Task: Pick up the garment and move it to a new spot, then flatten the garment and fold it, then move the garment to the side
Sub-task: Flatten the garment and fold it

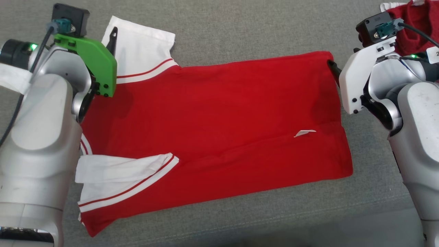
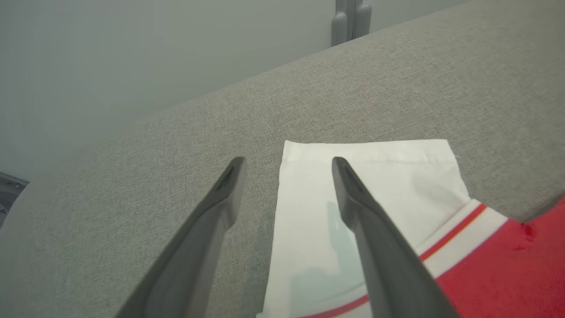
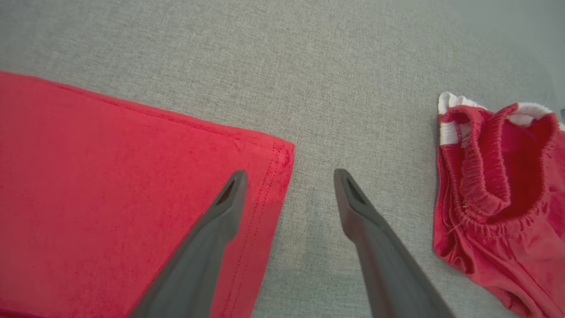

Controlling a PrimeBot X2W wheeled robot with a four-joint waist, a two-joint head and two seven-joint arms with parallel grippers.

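The red cotton T-shirt with white, red-striped sleeves (image 1: 219, 113) lies spread across the middle of the grey fabric-covered desk (image 1: 240, 24). Its collar end points to 9 o'clock and its hem to 3 o'clock. The near white sleeve (image 1: 123, 168), at 7 o'clock, is turned in over the red body, while the far white sleeve (image 1: 144, 51), at 11 o'clock, sticks out flat.

This looks like the folding step, with the far long edge next. The left gripper (image 2: 288, 162) hangs over the far sleeve with its jaws apart, one finger above the white cloth and one above bare desk. The right gripper (image 3: 290, 173), at 2 o'clock, has its jaws apart astride the far hem corner.

The next move probably calls for both to lower, pinch sleeve and corner together, and carry that edge toward 6 o'clock evenly.

Nothing here serves as a container. A crumpled pair of red shorts with an elastic waistband (image 3: 494, 176) lies loose at 1 o'clock, apart from the shirt.
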